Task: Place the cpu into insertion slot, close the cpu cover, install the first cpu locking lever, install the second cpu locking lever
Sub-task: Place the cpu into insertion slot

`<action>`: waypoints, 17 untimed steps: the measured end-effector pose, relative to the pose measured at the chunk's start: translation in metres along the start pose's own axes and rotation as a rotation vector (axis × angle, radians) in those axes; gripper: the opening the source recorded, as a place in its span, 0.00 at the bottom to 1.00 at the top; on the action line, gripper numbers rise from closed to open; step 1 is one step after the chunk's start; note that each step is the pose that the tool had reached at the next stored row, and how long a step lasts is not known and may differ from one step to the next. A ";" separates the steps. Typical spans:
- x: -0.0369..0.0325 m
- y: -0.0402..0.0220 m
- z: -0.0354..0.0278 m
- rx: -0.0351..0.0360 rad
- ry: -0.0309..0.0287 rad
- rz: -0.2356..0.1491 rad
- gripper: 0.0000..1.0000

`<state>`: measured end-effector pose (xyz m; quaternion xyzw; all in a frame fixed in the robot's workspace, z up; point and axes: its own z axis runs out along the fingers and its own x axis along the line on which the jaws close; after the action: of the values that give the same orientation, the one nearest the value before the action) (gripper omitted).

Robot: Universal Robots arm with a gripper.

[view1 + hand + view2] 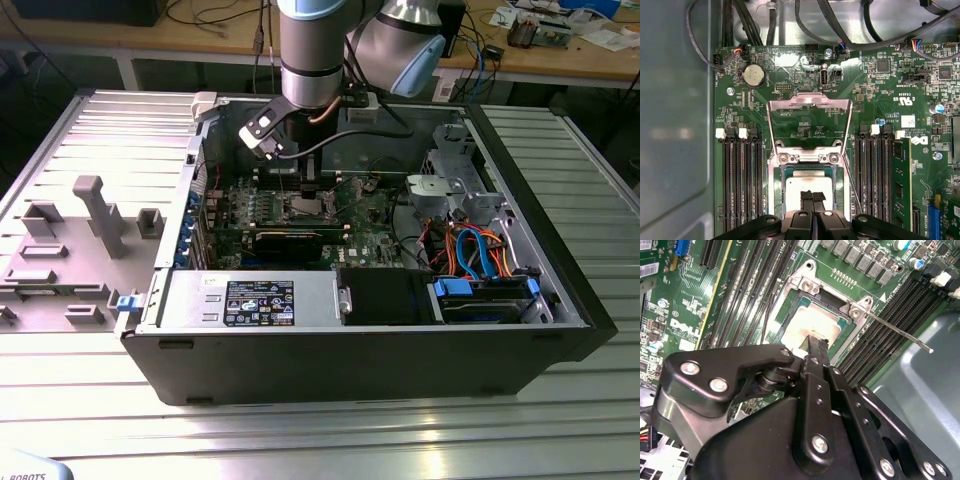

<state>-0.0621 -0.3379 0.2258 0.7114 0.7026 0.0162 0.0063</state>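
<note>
White lettering marks the green motherboard (875, 95) (680, 305) in both wrist views, and a small white label (908, 121) lies on it. In the exterior view, a black sticker (259, 302) with white print sits on the silvery metal box (190, 300).

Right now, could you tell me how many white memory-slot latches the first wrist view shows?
4 white latches: two together on one flank of the insertion slot, two on the opposite flank. The hand covers part of the slots, so more may be hidden.

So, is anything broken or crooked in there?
Nothing looks broken. The silvery square metal cover frame stands flipped open, and a thin metal lever sticks out unlatched beside the silvery-grey square chip.
</note>
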 end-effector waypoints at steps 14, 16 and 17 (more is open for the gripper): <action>0.0000 0.0001 0.0000 0.0198 -0.0011 0.000 0.11; 0.0000 0.0001 0.0000 0.0211 -0.0011 0.000 0.11; 0.0001 0.0001 -0.0003 0.0209 -0.0009 0.000 0.11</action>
<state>-0.0620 -0.3378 0.2261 0.7115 0.7026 0.0086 -0.0008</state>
